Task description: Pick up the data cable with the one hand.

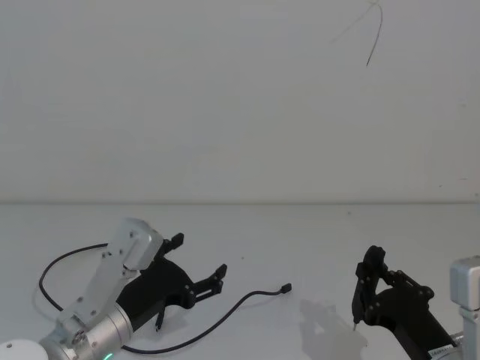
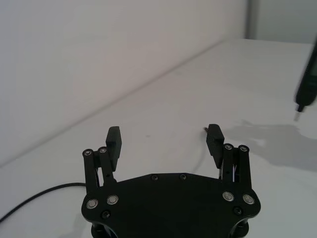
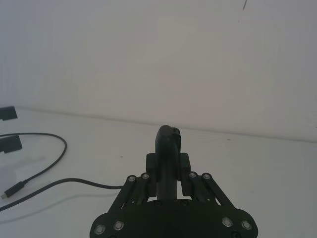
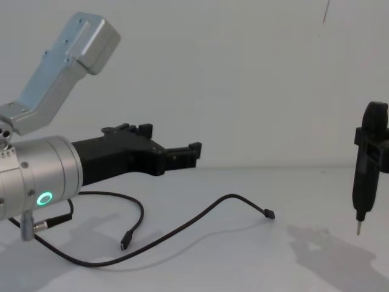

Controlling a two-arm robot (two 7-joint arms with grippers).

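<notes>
Your left gripper (image 1: 199, 256) hangs just above the table with its jaws spread wide and nothing between them, pointing forward and right. The data cable (image 1: 259, 293) lies slack on the white table (image 1: 315, 240) below it. One plug (image 4: 269, 213) sits out ahead of the fingertips, the other (image 4: 124, 243) lies under the claw, and a loop runs out on the arm's left. This looks like the approach, so next you need to tip down, straddle the cord and close. You have plenty of room: the right gripper (image 1: 369, 285), clamped on a black pointed tool (image 4: 363, 176), sits well apart, and the wall is far back.
</notes>
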